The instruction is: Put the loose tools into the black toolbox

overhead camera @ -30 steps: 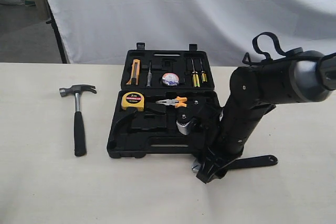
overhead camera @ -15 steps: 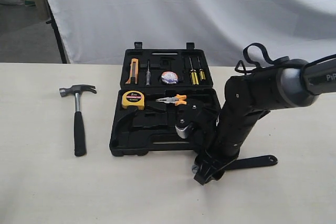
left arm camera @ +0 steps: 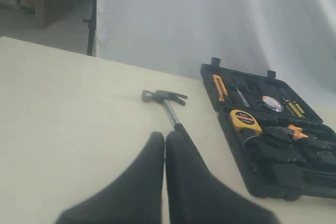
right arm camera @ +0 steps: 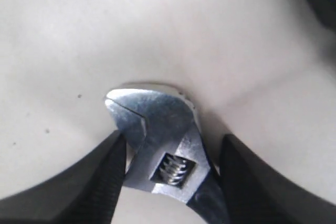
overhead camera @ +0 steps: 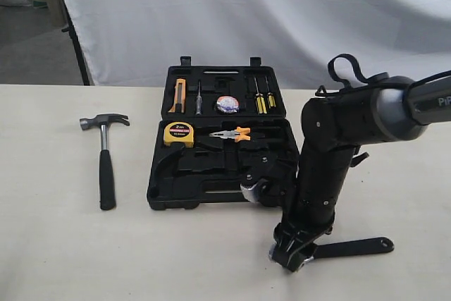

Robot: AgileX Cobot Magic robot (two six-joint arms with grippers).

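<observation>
The black toolbox (overhead camera: 211, 201) lies open mid-table, also seen in the left wrist view (left arm camera: 273, 182). A loose claw hammer (overhead camera: 106, 167) rests on the table to its left, with its head (left arm camera: 164, 98) well beyond my left gripper (left arm camera: 165, 136). That gripper is shut with nothing between its fingers. In front of the toolbox's right corner, my right gripper (overhead camera: 285, 255) points down at the table. It is shut on the silver head of an adjustable wrench (right arm camera: 152, 114), whose black handle (overhead camera: 352, 248) sticks out to the right.
The toolbox holds a yellow tape measure (overhead camera: 178, 134), orange-handled pliers (overhead camera: 232, 134), a utility knife (overhead camera: 180, 96), screwdrivers (overhead camera: 262, 96) and a tape roll (overhead camera: 228, 106). A white cloth backdrop (overhead camera: 246, 12) hangs behind the table.
My right arm has moved toward the table's front edge, away from the toolbox, and the wrench has shifted with it. The hammer has not moved.
</observation>
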